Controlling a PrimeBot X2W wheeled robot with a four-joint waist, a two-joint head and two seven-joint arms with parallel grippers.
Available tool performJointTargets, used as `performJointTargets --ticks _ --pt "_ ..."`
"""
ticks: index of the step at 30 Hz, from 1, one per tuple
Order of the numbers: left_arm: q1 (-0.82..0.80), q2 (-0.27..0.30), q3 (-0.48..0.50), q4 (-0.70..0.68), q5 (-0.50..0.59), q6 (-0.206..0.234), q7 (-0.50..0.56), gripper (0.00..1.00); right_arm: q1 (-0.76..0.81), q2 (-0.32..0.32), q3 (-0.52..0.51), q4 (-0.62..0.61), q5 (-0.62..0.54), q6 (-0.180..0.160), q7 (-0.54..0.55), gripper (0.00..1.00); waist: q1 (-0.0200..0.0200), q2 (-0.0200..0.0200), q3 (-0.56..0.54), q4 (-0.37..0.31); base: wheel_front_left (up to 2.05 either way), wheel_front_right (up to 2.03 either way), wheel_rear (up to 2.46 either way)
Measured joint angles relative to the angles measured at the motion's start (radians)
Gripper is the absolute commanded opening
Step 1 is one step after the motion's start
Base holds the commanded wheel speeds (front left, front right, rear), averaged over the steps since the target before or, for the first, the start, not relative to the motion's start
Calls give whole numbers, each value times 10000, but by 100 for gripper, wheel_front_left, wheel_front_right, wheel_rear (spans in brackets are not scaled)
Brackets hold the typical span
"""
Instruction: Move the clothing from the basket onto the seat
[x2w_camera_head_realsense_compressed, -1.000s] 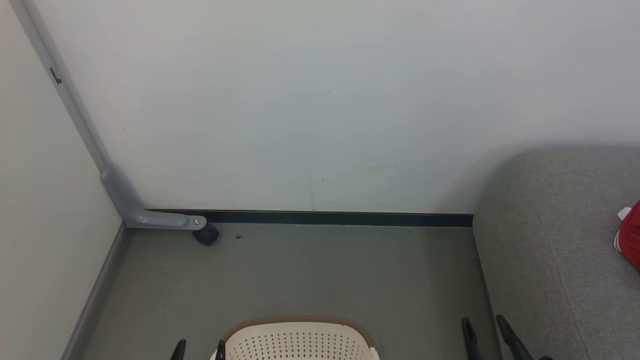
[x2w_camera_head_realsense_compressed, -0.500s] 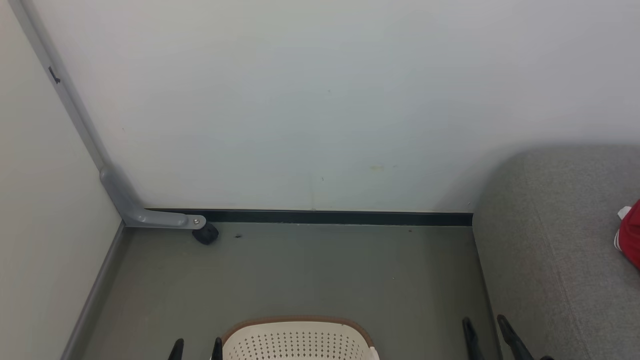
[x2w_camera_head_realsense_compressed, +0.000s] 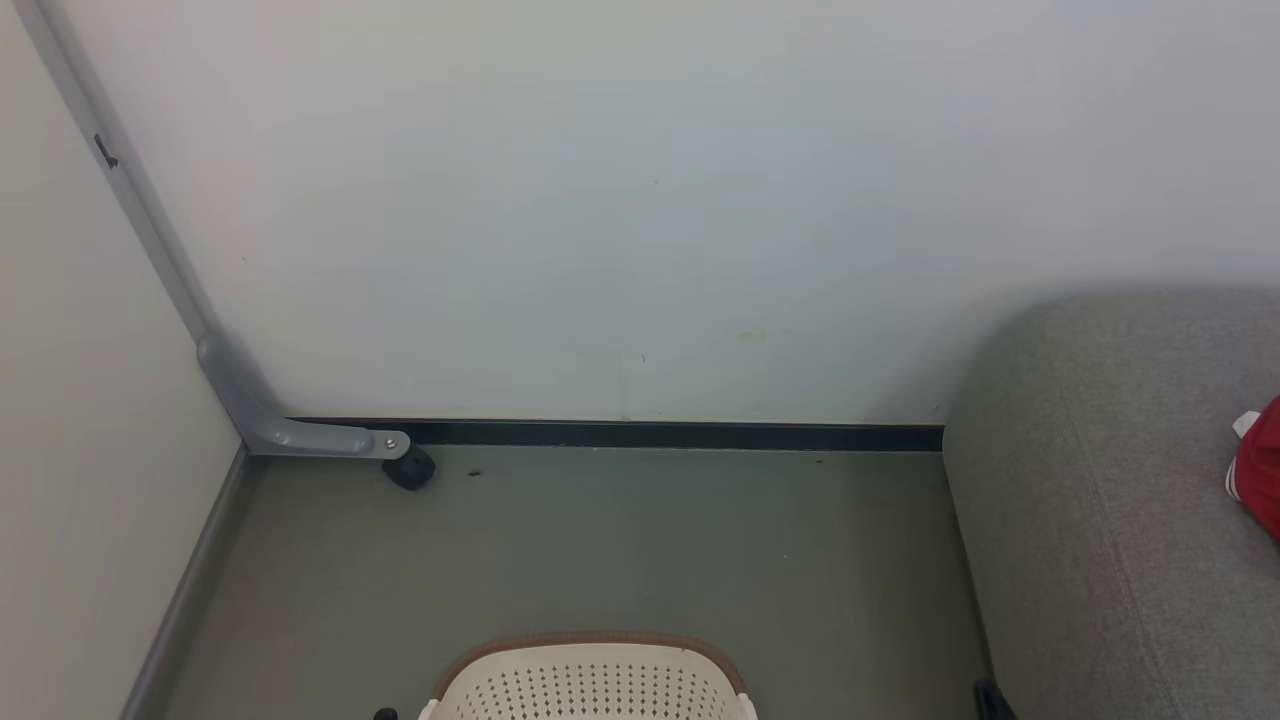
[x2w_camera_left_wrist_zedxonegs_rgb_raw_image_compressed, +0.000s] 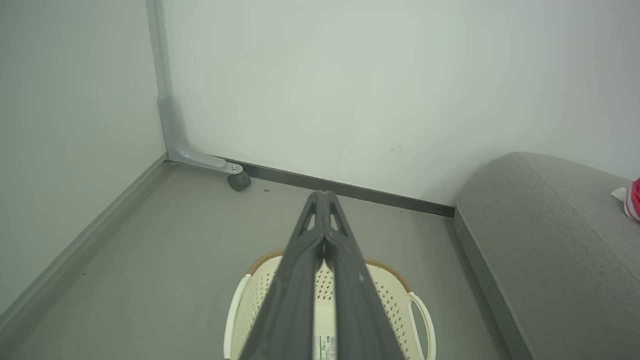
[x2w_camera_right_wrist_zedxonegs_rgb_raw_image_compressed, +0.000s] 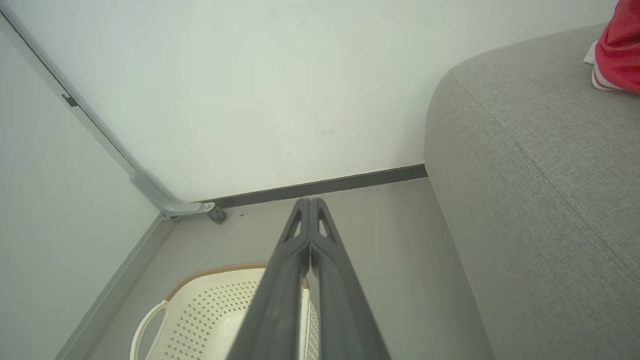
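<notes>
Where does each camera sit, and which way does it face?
Head: on the robot's head, facing forward and down into a floor corner; dark fingertips at the bottom edge.
Left wrist: on the left arm, looking along the shut left gripper over the basket.
Right wrist: same, along the shut right gripper.
All share basket, seat, clothing.

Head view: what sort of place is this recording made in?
Likely an indoor mock-up of a living room corner: a grey upholstered seat, a laundry basket on a grey floor, and plain white partition walls, one standing on a caster wheel.
</notes>
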Motion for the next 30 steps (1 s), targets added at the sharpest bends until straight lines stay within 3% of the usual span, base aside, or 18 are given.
performJointTargets --ticks 30 --pt "-579 -27 759 328 -4167 -351 1214 0 -480 25 -980 125 4366 151 1195 0 1 0 -2 -85 0 0 0"
